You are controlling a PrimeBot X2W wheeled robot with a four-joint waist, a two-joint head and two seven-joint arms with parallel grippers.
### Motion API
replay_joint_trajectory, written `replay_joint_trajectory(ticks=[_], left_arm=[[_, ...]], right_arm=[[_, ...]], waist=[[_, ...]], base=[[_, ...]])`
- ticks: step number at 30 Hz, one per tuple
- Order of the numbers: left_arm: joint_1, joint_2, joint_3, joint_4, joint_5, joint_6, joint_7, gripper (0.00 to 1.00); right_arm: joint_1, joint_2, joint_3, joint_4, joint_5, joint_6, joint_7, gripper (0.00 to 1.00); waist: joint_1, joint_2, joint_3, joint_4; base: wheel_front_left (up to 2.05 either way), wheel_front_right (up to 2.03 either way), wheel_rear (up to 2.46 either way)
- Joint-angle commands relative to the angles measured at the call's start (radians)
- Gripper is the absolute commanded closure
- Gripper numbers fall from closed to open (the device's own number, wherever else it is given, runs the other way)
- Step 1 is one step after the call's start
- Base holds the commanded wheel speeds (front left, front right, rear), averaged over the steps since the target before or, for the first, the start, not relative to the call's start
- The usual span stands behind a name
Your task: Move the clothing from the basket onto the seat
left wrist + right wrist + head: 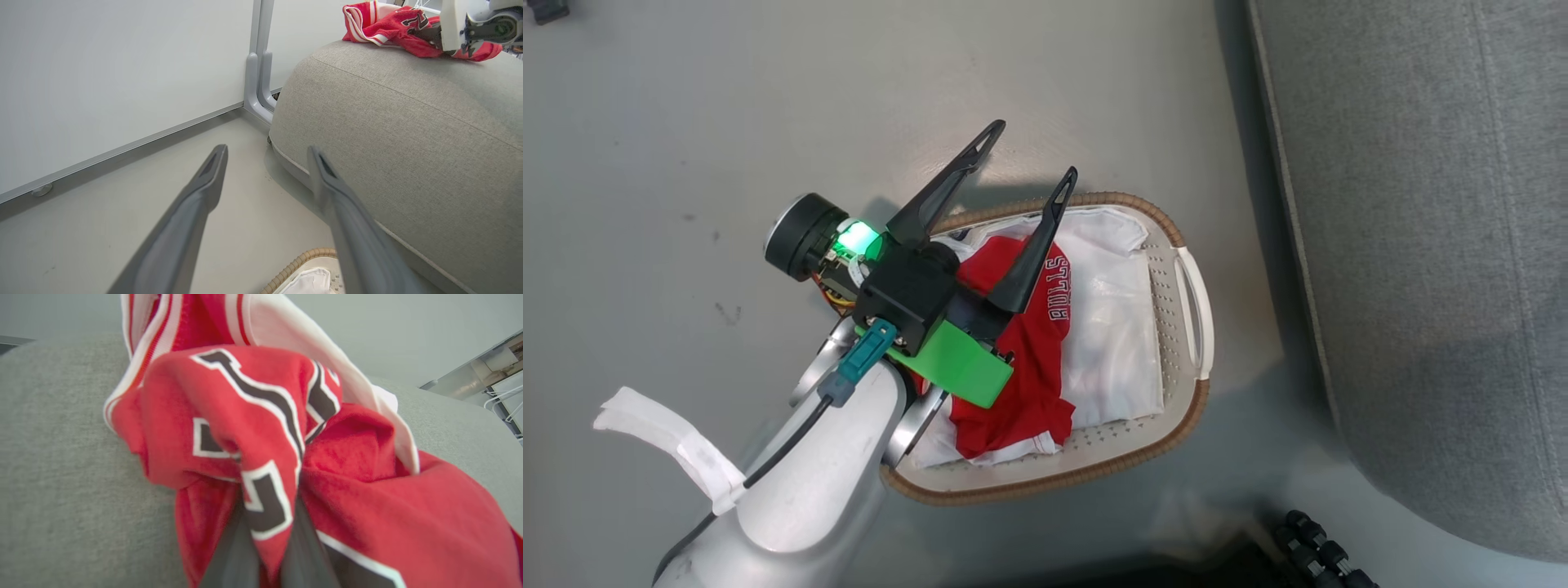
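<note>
Right gripper (269,539) is clamped on a red jersey (253,428) lying on top of the seat (61,477). Beside the seat sits the basket (1168,445) holding 1 more red top (1029,359), with the left gripper (1033,151) spread wide above it.

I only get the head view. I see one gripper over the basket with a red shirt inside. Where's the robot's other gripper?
Observer: The right gripper is over at the seat, shut on another red garment.
Operator: Is it already lying down there?
Observer: Yes, the left wrist view shows it bunched up on the seat's top.
Operator: Does it have writing too?
Observer: Big black figures edged in white.
</note>
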Motion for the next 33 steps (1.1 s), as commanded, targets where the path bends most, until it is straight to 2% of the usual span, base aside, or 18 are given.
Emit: replay_joint_trajectory(ticks=[1, 2, 8, 17, 25, 33], left_arm=[[0.006, 0.002, -0.002, 0.005, -0.003, 0.003, -0.004, 0.0], [0.008, 0.001, -0.003, 0.008, -0.006, 0.004, -0.005, 0.0], [0.021, -0.011, -0.007, 0.042, -0.024, 0.003, -0.008, 0.0], [0.062, -0.039, 0.021, 0.111, -0.067, 0.01, -0.018, 0.0], [0.126, -0.068, 0.122, 0.166, -0.105, 0.031, -0.017, 0.0], [0.244, -0.084, 0.268, 0.203, -0.099, 0.049, -0.017, 0.0]], right_arm=[[0.02, 0.003, 0.013, 0.007, 0.012, -0.001, -0.015, 0.13], [0.023, 0.007, 0.02, 0.008, 0.018, -0.001, -0.024, 0.0], [0.044, 0.022, 0.064, 0.017, 0.027, -0.001, -0.045, 0.0], [0.081, 0.037, 0.168, -0.035, 0.048, -0.002, -0.041, 0.0], [0.145, 0.082, 0.2, -0.111, 0.073, -0.002, -0.092, 0.0], [0.316, 0.187, 0.147, -0.118, 0.071, -0.001, -0.176, 0.0]], waist=[[-0.0001, 0.0, -0.024, -0.021], [-0.0001, 0.0, -0.032, -0.025], [-0.0001, 0.0, -0.1, -0.05], [-0.0001, 0.0, -0.271, -0.063], [-0.0001, 0.0, -0.414, -0.045], [-0.0001, 0.0, -0.537, -0.011]], base=[[0.0, 0.0, 0.0], [0.0, 0.0, 0.0], [0.0, 0.0, 0.0], [0.0, 0.0, 0.0], [0.0, 0.0, 0.0], [0.0, 0.0, 0.0]])
